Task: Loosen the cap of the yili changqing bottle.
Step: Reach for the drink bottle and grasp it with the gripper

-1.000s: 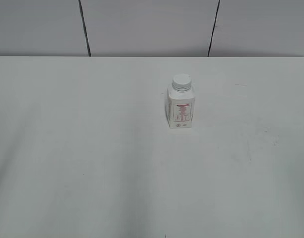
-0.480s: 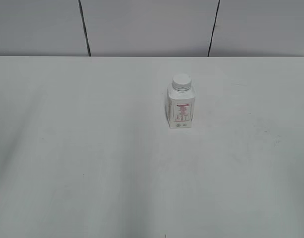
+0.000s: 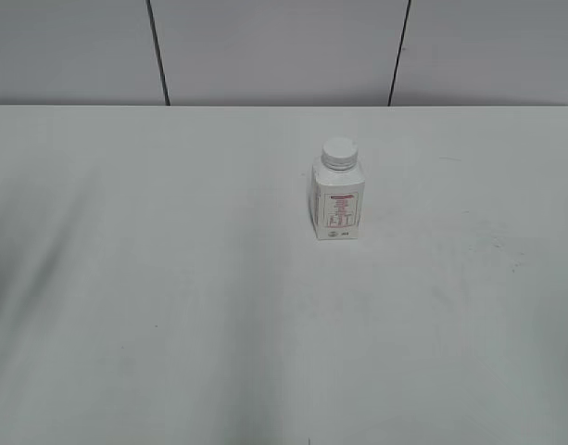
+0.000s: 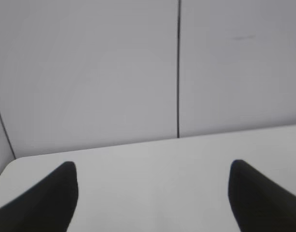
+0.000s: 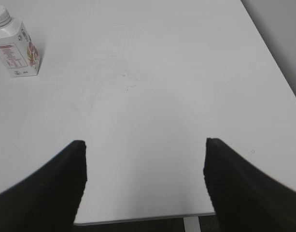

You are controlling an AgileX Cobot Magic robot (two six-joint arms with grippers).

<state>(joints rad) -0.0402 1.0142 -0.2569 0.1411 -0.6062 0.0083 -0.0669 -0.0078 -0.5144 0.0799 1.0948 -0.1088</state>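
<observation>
The yili changqing bottle (image 3: 337, 200), small and white with a red-printed label, stands upright on the white table, right of the middle. Its white ribbed cap (image 3: 339, 153) sits on the neck. In the right wrist view the bottle (image 5: 16, 50) is at the far upper left, with its cap (image 5: 2, 16) at the frame's edge. My right gripper (image 5: 145, 159) is open and empty, well away from the bottle, near the table's front edge. My left gripper (image 4: 152, 181) is open and empty, over bare table; the bottle is out of its view. Neither gripper shows in the exterior view.
The white table (image 3: 172, 278) runs to a grey panelled wall (image 3: 265, 46) at the back. The right wrist view shows the table's near edge (image 5: 138, 220) and a table leg (image 5: 191, 224) below it. The left wrist view shows the table's far left corner (image 4: 12, 162).
</observation>
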